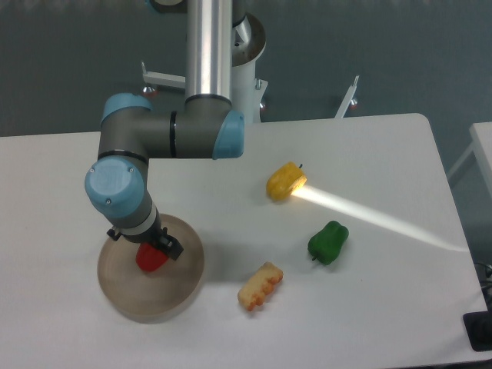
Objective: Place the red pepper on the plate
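Observation:
The red pepper (151, 260) lies on the round beige plate (165, 296) at the table's front left. My gripper (144, 245) hangs just above the pepper, largely hidden under the blue wrist joint. Its black fingers (171, 247) show spread to either side of the pepper's top, and the gripper looks open with the pepper resting on the plate.
A yellow pepper (285, 181) lies mid-table with a bright streak of light running right from it. A green pepper (328, 242) and a piece of toy corn (260, 286) lie to the right of the plate. The arm's base column (208, 58) stands at the back.

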{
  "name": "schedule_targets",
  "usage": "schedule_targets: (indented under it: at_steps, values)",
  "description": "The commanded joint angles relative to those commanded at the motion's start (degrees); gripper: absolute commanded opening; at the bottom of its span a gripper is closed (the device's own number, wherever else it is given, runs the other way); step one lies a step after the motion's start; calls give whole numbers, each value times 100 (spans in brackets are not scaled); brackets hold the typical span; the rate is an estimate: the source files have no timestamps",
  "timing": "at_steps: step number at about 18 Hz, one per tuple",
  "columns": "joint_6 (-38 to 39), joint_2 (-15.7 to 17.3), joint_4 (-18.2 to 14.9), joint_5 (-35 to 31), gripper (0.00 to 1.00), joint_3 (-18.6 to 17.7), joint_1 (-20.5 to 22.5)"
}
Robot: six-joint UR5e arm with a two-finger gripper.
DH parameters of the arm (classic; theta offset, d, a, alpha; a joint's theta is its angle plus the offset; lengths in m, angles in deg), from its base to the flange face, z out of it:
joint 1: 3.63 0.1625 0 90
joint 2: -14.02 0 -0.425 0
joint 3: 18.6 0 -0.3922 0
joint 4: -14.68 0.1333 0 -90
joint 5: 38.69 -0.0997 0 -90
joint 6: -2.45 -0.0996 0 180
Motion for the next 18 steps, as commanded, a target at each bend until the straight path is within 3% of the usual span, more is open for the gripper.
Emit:
schedule_targets:
  at_steps: [7,10,13,18]
  values:
    - [-1889,256,78,-185,100,-35,1143]
    - [-2540,238,438,-185,100,-79,1530]
    - [-2946,221,483,-185,100,-88,1750]
    - [-2982,186,579,-185,100,-132,1786]
